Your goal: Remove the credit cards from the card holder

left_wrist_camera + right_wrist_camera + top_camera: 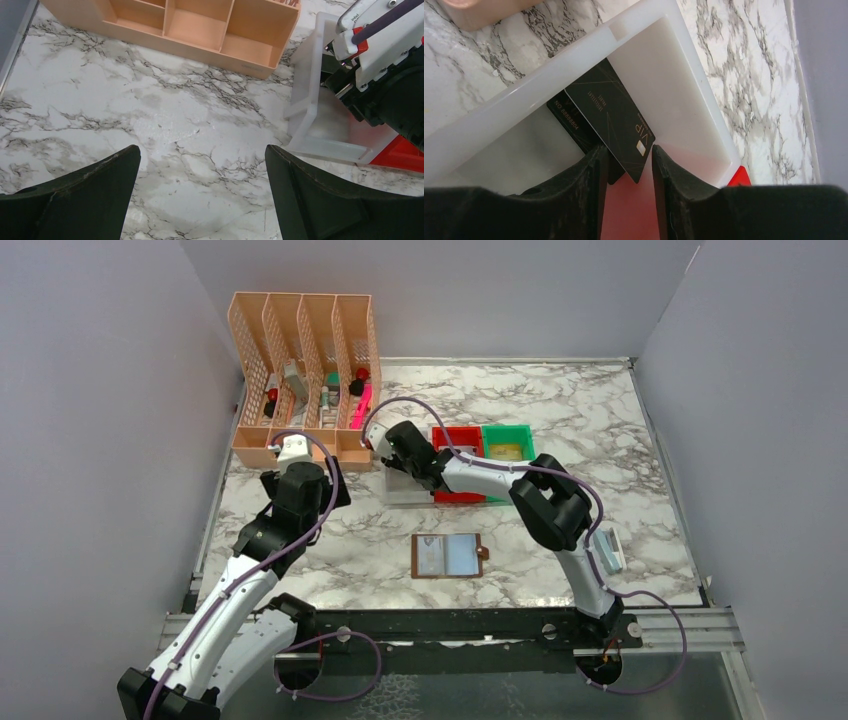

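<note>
The card holder (447, 555) lies open on the marble table near the front, pale blue-grey pockets up and its snap tab to the right. Neither gripper touches it. My right gripper (628, 155) hangs over the white bin (524, 107), its jaws slightly apart. A black credit card (611, 117) marked VIP lies in the bin over a second black card (569, 120), with one corner between my fingertips and a gap beside it. My left gripper (202, 155) is open and empty above bare marble, left of the white bin (307, 95).
An orange file organizer (300, 380) stands at the back left, and its base (200, 30) is just ahead of my left gripper. Red (457, 440) and green (508, 443) bins sit right of the white bin. A light-blue block (607, 548) lies by the right arm.
</note>
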You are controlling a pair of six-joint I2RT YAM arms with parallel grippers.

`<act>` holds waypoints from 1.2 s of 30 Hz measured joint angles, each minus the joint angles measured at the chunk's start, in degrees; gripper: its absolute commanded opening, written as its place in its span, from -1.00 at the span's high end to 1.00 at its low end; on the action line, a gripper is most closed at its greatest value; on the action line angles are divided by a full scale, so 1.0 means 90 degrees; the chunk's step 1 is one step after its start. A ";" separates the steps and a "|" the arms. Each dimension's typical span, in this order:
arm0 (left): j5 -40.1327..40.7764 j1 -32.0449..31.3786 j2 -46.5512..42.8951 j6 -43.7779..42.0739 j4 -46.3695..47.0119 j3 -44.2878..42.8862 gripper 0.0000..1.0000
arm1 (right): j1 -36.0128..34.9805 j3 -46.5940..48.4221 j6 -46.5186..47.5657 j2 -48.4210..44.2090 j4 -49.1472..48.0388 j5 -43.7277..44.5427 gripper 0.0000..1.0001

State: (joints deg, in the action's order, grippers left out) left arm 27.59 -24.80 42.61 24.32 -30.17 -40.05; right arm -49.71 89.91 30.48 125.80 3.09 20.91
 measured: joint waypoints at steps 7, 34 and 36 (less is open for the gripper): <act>-0.0017 0.0012 0.0022 0.0000 0.0000 0.0000 -0.96 | 0.0002 -0.0010 -0.0199 0.0000 -0.0012 -0.0049 0.12; -0.0124 0.0041 0.0051 0.0000 0.0002 0.0000 -0.96 | 0.0049 -0.1231 -0.2254 -0.1846 0.0100 -0.1008 -0.08; -0.0134 0.0041 0.0066 -0.0002 0.0002 0.0000 -0.96 | 0.0049 -0.1552 -0.2521 -0.2348 0.0073 -0.1154 -0.11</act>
State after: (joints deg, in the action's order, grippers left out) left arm 26.39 -24.43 43.20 24.29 -30.15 -40.05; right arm -49.28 75.94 7.79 104.66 3.75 10.52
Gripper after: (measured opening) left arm 0.980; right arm 0.537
